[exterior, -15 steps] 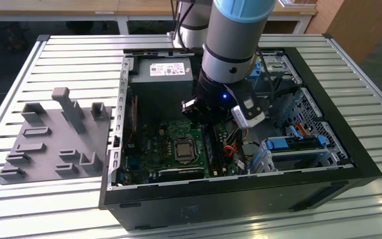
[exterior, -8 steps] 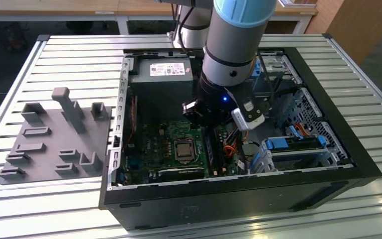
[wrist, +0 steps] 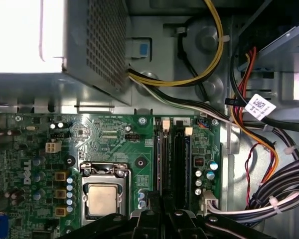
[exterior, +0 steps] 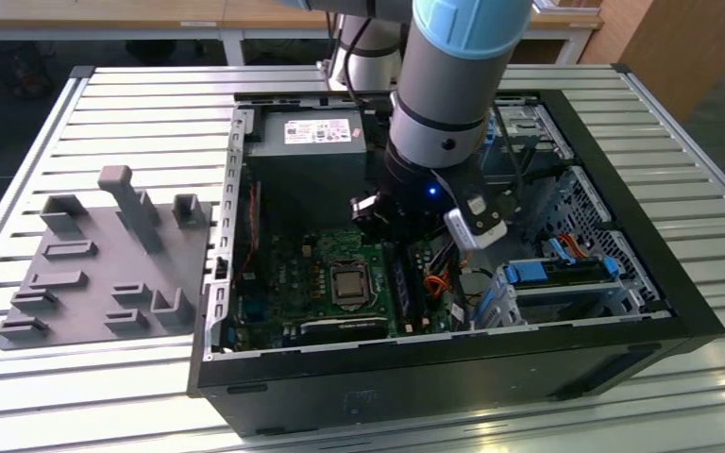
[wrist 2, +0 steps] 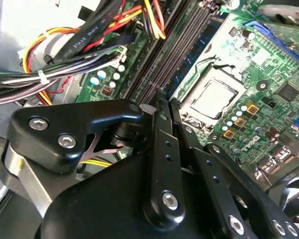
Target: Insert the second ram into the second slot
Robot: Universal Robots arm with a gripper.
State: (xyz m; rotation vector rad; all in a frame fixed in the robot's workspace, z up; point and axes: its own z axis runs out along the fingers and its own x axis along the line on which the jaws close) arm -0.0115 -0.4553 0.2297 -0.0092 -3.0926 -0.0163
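2 fingers of my end effector (wrist 2: 162,97) pinched together, hovering just above RAM slots (wrist: 172,159); no ram between them. Risk: misalignment, jam beside CPU socket (wrist: 105,194).

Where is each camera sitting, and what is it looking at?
Exterior view: off the arm, above the table, looking down into the open computer case; the arm and gripper show.
First wrist view: on the arm, facing the motherboard; the gripper's black top shows.
Second wrist view: on the arm, slanted behind the gripper.
Both wrist views share the processor socket.
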